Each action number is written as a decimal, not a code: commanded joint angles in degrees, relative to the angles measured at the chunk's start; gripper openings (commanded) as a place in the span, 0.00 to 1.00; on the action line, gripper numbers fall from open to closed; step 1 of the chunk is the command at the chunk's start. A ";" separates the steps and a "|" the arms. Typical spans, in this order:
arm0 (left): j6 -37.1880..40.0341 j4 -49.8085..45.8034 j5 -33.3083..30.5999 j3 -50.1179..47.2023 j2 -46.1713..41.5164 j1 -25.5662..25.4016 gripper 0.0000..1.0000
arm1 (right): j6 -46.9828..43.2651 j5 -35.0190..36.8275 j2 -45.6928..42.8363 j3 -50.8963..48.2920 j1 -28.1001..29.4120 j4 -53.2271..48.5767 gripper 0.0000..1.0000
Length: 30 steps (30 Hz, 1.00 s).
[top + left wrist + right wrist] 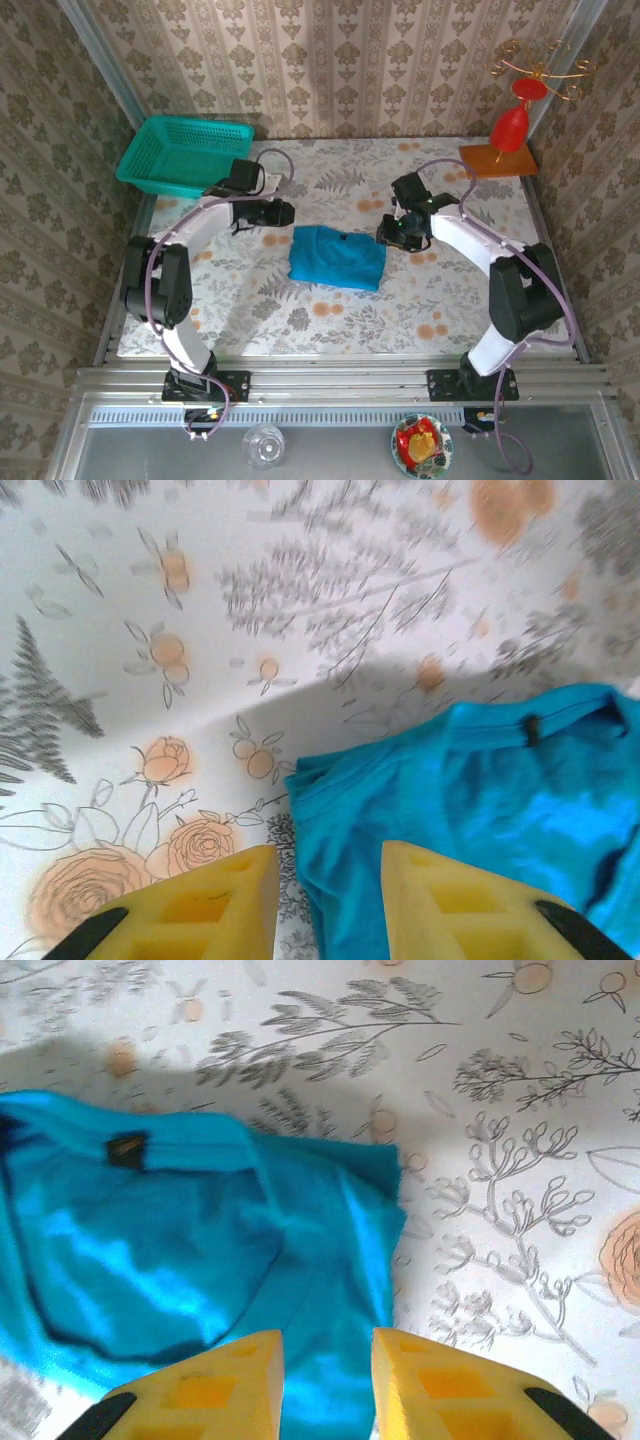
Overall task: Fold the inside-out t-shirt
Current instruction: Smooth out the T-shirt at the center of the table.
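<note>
- My left gripper [328,885] is nearest: its yellow pads [215,910] stand parted with nothing between them, just over the t-shirt's [480,800] left corner hem.
- My right gripper [328,1360] is likewise spread and empty, above the t-shirt's right edge, where the cloth lies doubled.
- The t-shirt rests as a compact rectangle on the table [250,300] between my two hands, with its collar label [127,1148] showing.
- The fold looks laid, I judge, but the job now is to grip the t-shirt again. I should lower both open grippers onto the t-shirt before closing them, so that no pad catches a hem and drags a layer open.
- Then I should pinch every layer at both corners together and move both hands evenly.
- The basket [180,155] sits well apart, beyond the t-shirt's far left, and is no hindrance.
</note>
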 commanded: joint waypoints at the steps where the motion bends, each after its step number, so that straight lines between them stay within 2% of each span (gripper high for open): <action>1: -1.37 -3.07 1.44 -2.28 -2.38 -2.03 0.30 | 2.39 -5.36 -1.13 0.33 2.55 -1.89 0.30; 4: -4.15 -2.08 5.07 -4.86 -2.13 -2.97 0.23 | 4.57 -13.59 0.71 -1.41 4.55 2.40 0.30; 9: -6.52 0.76 7.02 -8.80 1.20 -4.13 0.12 | 5.89 -19.72 6.27 -3.45 6.47 9.04 0.30; 11: -6.20 0.22 7.16 -8.97 3.82 -4.48 0.09 | 5.66 -17.70 8.75 -4.05 6.14 8.86 0.30; 14: -5.30 -0.58 2.58 -9.66 7.04 -4.58 0.06 | 4.99 -10.99 11.80 -4.10 5.21 5.77 0.30; 16: -4.97 0.57 2.22 -10.28 8.64 -4.16 0.05 | 4.58 -9.18 13.43 -4.52 4.38 5.53 0.29; 20: -4.08 0.46 2.87 -9.56 8.54 -4.03 0.05 | 3.91 -11.99 11.91 -4.18 3.88 6.30 0.29; 25: -3.76 -1.64 2.93 -7.84 1.34 -4.02 0.08 | 3.17 -15.00 7.38 -1.85 2.40 6.60 0.29; 30: -4.10 -3.17 6.29 -6.87 -2.65 -5.03 0.12 | 3.00 -16.21 8.60 1.63 -0.27 6.36 0.29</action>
